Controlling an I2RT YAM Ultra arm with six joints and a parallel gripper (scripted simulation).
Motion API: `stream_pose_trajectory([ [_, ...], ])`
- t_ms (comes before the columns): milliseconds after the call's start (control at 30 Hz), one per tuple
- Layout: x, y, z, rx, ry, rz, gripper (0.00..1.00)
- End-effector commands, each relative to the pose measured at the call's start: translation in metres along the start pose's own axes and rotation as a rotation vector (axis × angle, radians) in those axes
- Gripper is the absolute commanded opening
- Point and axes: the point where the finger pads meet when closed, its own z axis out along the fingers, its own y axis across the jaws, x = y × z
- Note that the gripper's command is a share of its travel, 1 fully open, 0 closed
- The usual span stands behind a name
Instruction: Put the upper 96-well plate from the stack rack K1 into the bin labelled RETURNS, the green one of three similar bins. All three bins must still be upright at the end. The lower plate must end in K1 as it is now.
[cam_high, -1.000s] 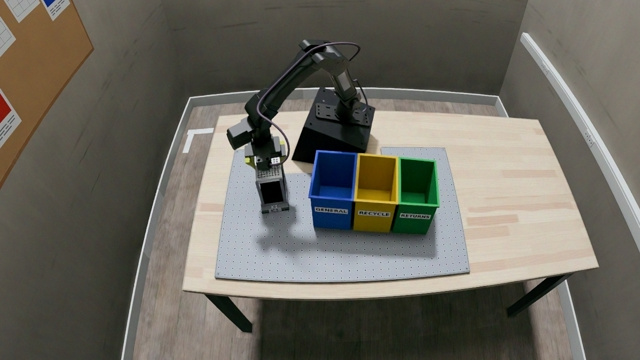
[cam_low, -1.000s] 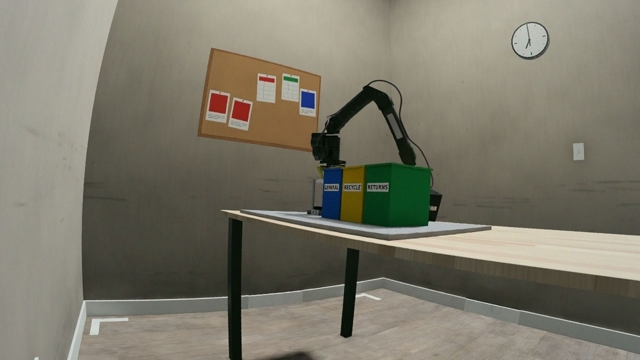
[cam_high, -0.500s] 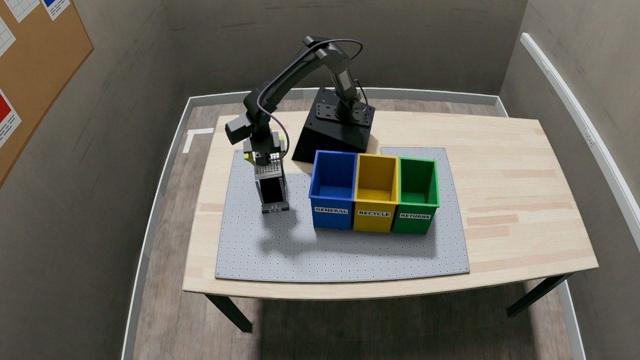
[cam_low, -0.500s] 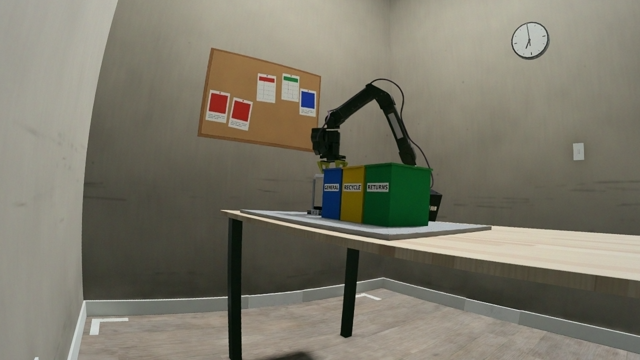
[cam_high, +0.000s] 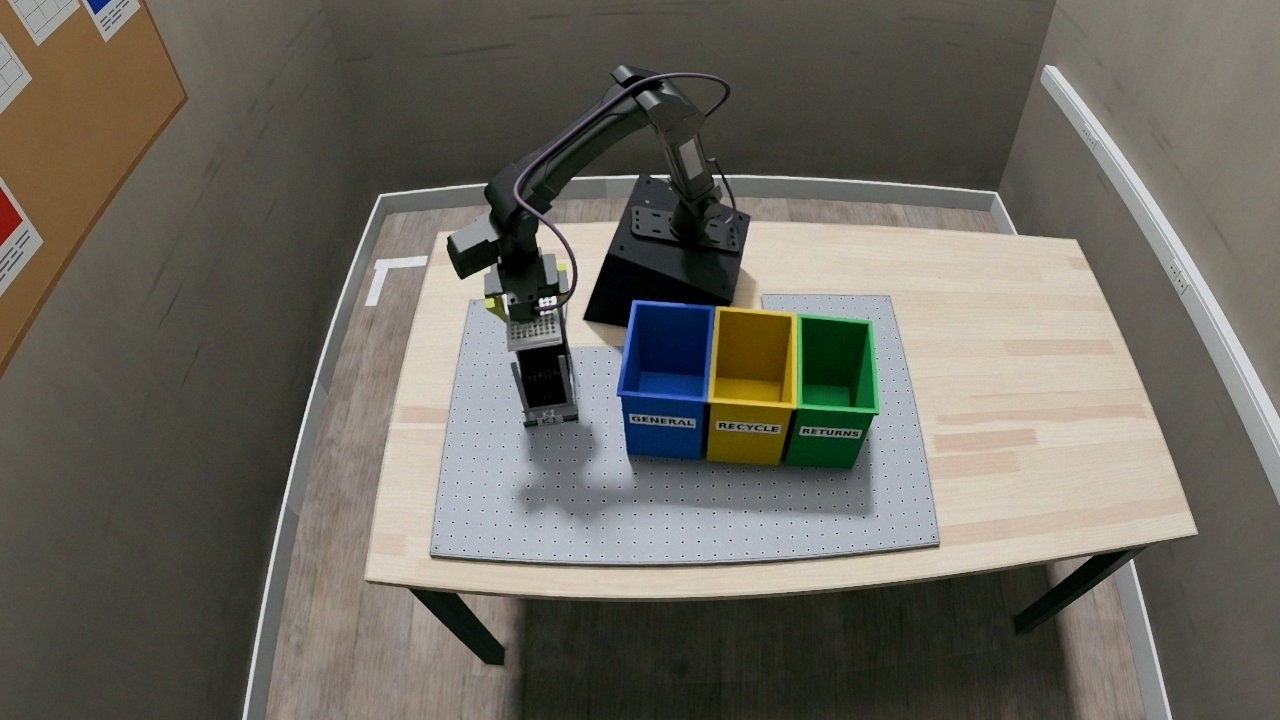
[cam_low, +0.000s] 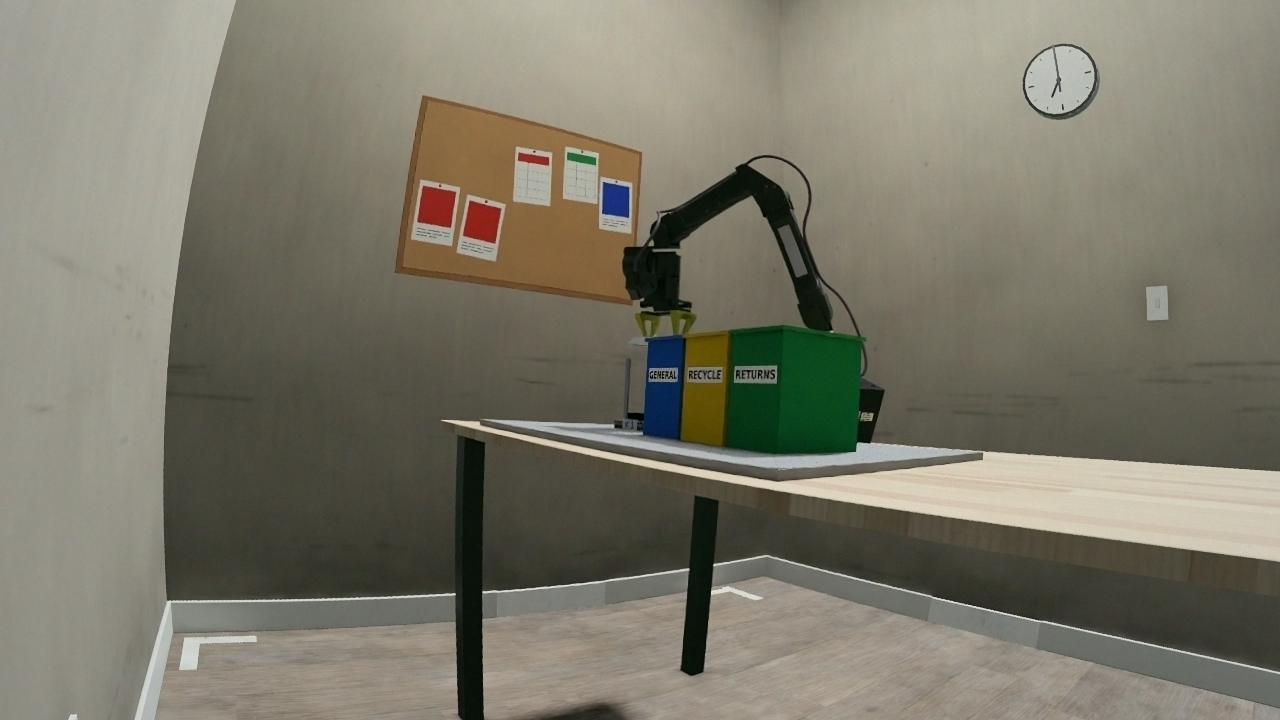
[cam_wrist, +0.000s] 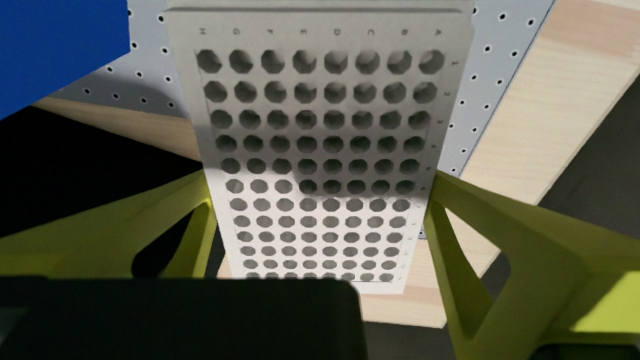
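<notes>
My gripper (cam_high: 528, 310) (cam_low: 665, 320) (cam_wrist: 320, 179) is shut on the upper 96-well plate (cam_high: 534, 335) (cam_wrist: 320, 125), a pale grey plate that its yellow-green fingers clamp by the long sides. It holds the plate level, just above the top of stack rack K1 (cam_high: 550, 415) (cam_low: 623, 394), which stands on the grey pegboard mat (cam_high: 626, 519) (cam_wrist: 500, 60). The rack's inside is dark and I cannot make out the lower plate clearly. The green RETURNS bin (cam_high: 832, 376) (cam_low: 787, 394) stands upright at the right end of the bin row, well to the right of the gripper.
The blue GENERAL bin (cam_high: 664, 385) (cam_low: 663, 394) (cam_wrist: 60, 50) and the yellow RECYCLE bin (cam_high: 751, 376) (cam_low: 705, 394) stand upright between the rack and the green bin. The arm's black base (cam_high: 662, 259) sits behind the bins on the wooden table (cam_high: 1029, 358).
</notes>
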Motion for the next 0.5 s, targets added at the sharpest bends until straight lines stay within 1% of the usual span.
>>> stream_pose_trajectory([
  [0, 0.000, -0.006, -0.026, 0.033, -0.015, 0.001, 0.00],
  [100, 0.000, -0.006, -0.027, 0.033, -0.015, 0.001, 0.00],
  [133, 0.000, -0.006, -0.027, 0.026, -0.013, 0.004, 0.00],
  [200, 0.000, -0.006, -0.032, 0.033, -0.015, 0.001, 0.00],
  [467, 0.000, -0.006, -0.046, 0.033, -0.015, 0.001, 0.00],
])
